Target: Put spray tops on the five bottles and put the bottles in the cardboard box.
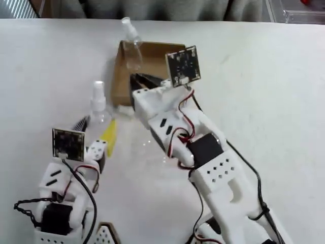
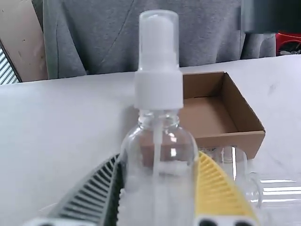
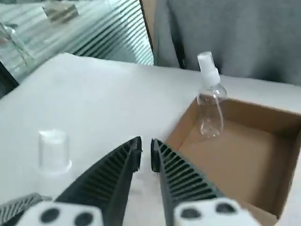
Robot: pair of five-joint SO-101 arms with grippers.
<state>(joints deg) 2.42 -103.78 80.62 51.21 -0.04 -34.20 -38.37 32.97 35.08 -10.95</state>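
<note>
High view: left hand (image 1: 99, 121) is clamped on bottle 1 (image 1: 99, 109), grey and yellow fingers on either side of the body. The bottle is upright with its spray top (image 1: 98, 89) on. The low grip leaves the neck free, probably so the top could be fitted. Box (image 1: 152, 51) sits near it on the desk (image 1: 264, 76). Bottle 2 (image 1: 133, 51) stands in a far corner of the box, capped, which leaves floor space for the others. Right hand (image 1: 138, 80) hangs at the box's near edge.

Left wrist view: bottle 1 (image 2: 159, 155) is squeezed between both fingers, top seated straight. Can't tell if its base touches the desk. The open side of the box (image 2: 244, 113) faces up, dead ahead. A clear item (image 2: 235, 165) behind the yellow finger is too blurred to name.

Right wrist view: right hand (image 3: 146, 150) is barely open, a thin gap, holding nothing. Bottle 2 (image 3: 209, 101) leans against the box wall.

Judgement: 1 of 5 boxed, bottle 1 ready to go in. The right hand is in the path to the box and risks a bump.
</note>
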